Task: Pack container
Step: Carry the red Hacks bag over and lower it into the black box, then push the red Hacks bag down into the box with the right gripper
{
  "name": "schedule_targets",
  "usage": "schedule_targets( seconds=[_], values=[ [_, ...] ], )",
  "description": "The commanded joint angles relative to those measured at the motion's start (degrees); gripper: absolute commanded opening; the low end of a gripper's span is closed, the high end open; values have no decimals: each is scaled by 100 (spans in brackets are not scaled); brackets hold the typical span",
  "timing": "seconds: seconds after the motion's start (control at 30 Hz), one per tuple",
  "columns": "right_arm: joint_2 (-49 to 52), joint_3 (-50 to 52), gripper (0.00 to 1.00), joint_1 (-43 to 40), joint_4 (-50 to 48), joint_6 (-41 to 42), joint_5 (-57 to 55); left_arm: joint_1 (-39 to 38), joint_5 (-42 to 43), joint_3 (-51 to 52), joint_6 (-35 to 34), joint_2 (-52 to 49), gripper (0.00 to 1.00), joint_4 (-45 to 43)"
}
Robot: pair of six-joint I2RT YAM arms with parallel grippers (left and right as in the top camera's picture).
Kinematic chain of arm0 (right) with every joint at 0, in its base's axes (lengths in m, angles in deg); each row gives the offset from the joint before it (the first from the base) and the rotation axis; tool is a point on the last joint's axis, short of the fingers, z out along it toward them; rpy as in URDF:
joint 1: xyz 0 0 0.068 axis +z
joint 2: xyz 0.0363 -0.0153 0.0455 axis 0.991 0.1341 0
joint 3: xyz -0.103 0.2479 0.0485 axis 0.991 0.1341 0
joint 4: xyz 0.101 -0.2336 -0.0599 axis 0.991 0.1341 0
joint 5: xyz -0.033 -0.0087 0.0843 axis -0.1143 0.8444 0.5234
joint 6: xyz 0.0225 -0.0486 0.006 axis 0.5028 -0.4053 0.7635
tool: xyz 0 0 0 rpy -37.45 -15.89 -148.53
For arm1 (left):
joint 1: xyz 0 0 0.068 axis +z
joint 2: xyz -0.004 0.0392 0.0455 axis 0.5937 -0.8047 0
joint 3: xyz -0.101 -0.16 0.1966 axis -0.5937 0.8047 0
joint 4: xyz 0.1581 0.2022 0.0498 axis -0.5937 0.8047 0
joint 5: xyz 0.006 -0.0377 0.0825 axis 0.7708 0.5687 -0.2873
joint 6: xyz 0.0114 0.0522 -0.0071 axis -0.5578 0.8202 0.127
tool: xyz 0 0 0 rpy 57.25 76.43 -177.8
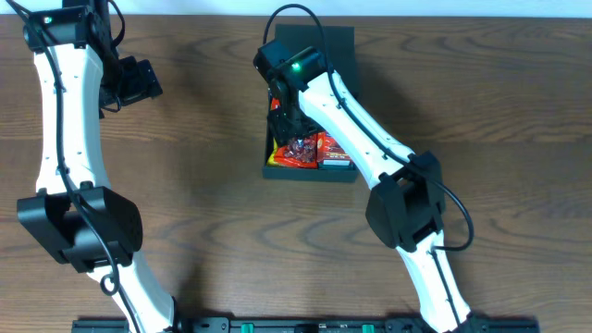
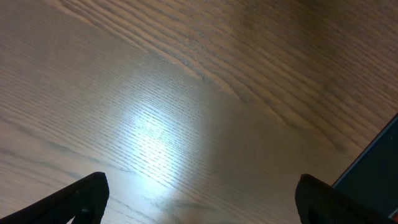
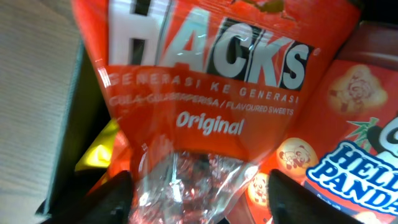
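The container (image 1: 305, 173) is a dark teal box at the table's back middle, its flap lid (image 1: 326, 42) open to the far side. Inside lie a red Hacks sweets bag (image 1: 298, 151), a red Hello Panda box (image 1: 335, 148) and a yellow pack (image 1: 274, 159). My right gripper (image 1: 284, 118) reaches down into the box. In the right wrist view its jaws (image 3: 208, 199) are open, one on each side of the Hacks bag's (image 3: 205, 93) clear lower end. My left gripper (image 1: 136, 81) is open and empty over the table at the back left.
The right wrist view shows the Hello Panda box (image 3: 354, 130) on the right, the yellow pack (image 3: 99, 149) and the container's dark wall (image 3: 68, 130) on the left. The left wrist view shows wood table (image 2: 186, 93) and a dark edge (image 2: 379, 162) at right.
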Motion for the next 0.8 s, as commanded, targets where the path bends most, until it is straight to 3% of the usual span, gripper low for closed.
schedule_targets(
  seconds=[0.0,0.17,0.23,0.27,0.3,0.33,0.77],
  values=[
    [4,-415,76,24,98,-186,24,7,0,-125,44,122,97,-17],
    [4,-1187,80,22,192,-413,20,7,0,-125,44,122,98,-44],
    [4,-1541,74,2,302,-479,17,7,-2,-125,63,122,98,-42],
    [4,-1692,56,-9,374,-546,15,7,-2,-125,63,122,97,-42],
    [4,-1834,24,-24,457,-619,13,7,-2,-125,63,122,98,-42],
    [4,-1926,1,-55,522,-664,-24,7,-2,-125,63,122,98,-44],
    [85,-334,2,-168,-81,-916,610,7,0,-125,63,120,98,-107]
  ],
)
